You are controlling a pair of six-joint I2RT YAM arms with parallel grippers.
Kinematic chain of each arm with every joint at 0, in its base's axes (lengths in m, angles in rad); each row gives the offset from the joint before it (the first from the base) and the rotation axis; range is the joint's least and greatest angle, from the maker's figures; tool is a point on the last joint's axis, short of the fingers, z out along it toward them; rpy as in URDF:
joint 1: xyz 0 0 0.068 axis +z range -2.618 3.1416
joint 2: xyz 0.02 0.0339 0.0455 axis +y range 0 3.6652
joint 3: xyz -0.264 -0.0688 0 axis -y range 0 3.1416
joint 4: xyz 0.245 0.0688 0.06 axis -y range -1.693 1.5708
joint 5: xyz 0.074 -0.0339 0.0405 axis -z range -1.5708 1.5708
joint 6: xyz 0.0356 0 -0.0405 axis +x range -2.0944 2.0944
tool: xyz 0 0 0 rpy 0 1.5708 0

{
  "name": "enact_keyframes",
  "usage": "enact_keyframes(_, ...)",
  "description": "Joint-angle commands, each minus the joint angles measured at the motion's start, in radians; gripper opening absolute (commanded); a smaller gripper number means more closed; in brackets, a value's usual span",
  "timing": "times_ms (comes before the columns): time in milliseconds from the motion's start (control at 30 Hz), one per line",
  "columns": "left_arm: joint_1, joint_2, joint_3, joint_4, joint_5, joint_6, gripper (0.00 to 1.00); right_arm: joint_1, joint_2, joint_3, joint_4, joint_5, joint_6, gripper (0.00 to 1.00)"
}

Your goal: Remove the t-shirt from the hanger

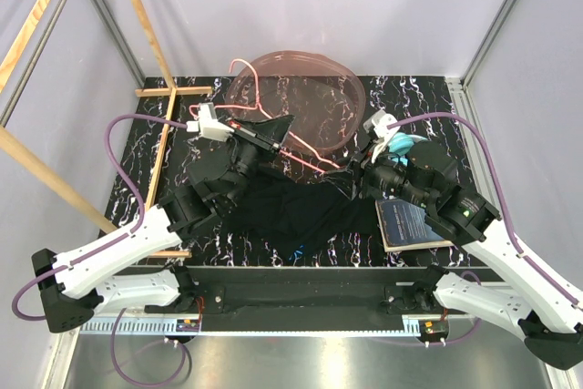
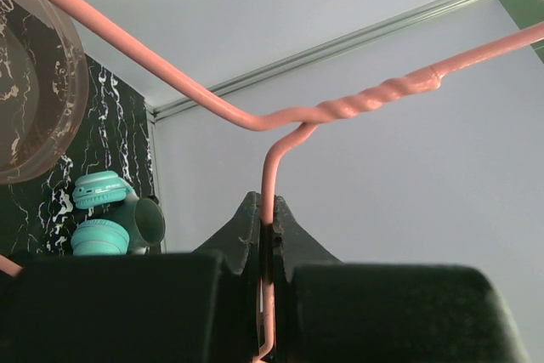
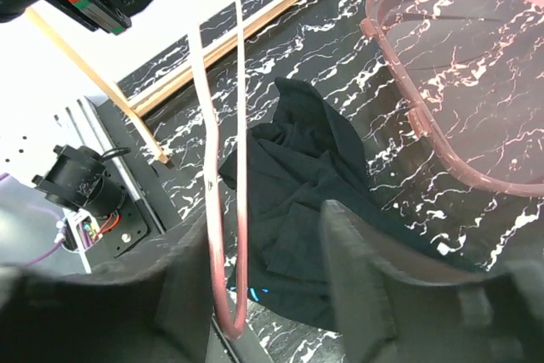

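My left fingers (image 2: pixel 268 210) are pinched shut on the hanger (image 2: pixel 374 99), gripping the thin pink wire just below its twisted neck. They hold it lifted over the middle of the desk (image 1: pixel 410 97), in front of the pink basin (image 1: pixel 351 88). From there the wire slants down and right towards my right arm.

My right fingers (image 3: pixel 270 261) stand partly apart. The hanger's rounded lower corner hangs in the gap, closer to one finger, with clear space on the other side. I cannot tell if it touches that finger. The stretch of wire I see there is bare.

The t-shirt (image 1: pixel 291 211) lies crumpled on the desk near the middle, between the two arms, nearer than the basin. A dark blue book (image 1: pixel 410 223) lies just to its right. Teal headphones (image 2: pixel 98 189) sit at the far right.
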Motion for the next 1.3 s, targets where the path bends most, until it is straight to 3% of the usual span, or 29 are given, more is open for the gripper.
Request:
enact_keyframes(0, 0.003, -0.006, 0.013, 0.008, 0.024, -0.007, 0.0, 0.002, -0.012, 0.015, 0.052, -0.012, -0.006, 0.45)
enact_keyframes(33, 0.002, -0.004, 0.01, 0.011, 0.026, -0.01, 0.0, 0.002, -0.01, 0.012, 0.055, -0.009, -0.006, 0.22)
enact_keyframes(100, 0.003, -0.003, 0.006, 0.019, 0.035, -0.015, 0.0, 0.002, -0.007, 0.012, 0.057, -0.008, -0.004, 0.0)
enact_keyframes(167, 0.002, 0.005, 0.006, 0.019, 0.043, -0.018, 0.0, 0.002, -0.007, 0.003, 0.067, -0.043, -0.011, 0.0)
enact_keyframes(267, 0.0, 0.016, -0.007, 0.048, 0.069, -0.027, 0.12, 0.002, -0.004, 0.002, 0.098, -0.048, -0.003, 0.0)
enact_keyframes(467, -0.037, 0.055, -0.027, 0.101, 0.073, -0.022, 0.14, 0.002, 0.036, 0.028, 0.112, -0.008, 0.009, 0.0)
enact_keyframes(667, -0.05, 0.056, -0.027, 0.098, 0.024, 0.002, 0.06, 0.002, 0.04, 0.034, 0.112, 0.003, 0.012, 0.0)
enact_keyframes(700, -0.049, 0.057, -0.026, 0.095, 0.017, 0.002, 0.0, 0.0, 0.04, 0.035, 0.11, 0.009, 0.012, 0.0)
enact_keyframes(800, -0.05, 0.066, -0.02, 0.085, -0.005, -0.001, 0.0, 0.002, 0.054, 0.043, 0.103, 0.02, 0.015, 0.0)
enact_keyframes(833, -0.05, 0.08, -0.011, 0.072, -0.016, -0.002, 0.0, 0.002, 0.06, 0.054, 0.09, 0.034, 0.02, 0.05)
enact_keyframes(900, -0.049, 0.095, 0.04, 0.014, -0.086, 0.013, 0.0, 0.002, 0.082, 0.093, 0.022, 0.104, 0.028, 0.37)
enact_keyframes(933, -0.043, 0.115, 0.061, -0.012, -0.114, 0.017, 0.0, 0.0, 0.085, 0.104, -0.003, 0.135, 0.032, 0.62)
enact_keyframes(1033, 0.006, 0.158, 0.167, -0.075, -0.187, 0.045, 0.0, 0.002, 0.065, 0.129, -0.119, 0.294, 0.069, 0.87)
enact_keyframes(1267, 0.167, 0.304, 0.347, -0.012, -0.324, 0.178, 0.0, 0.002, -0.067, 0.103, -0.239, 0.351, 0.152, 0.89)
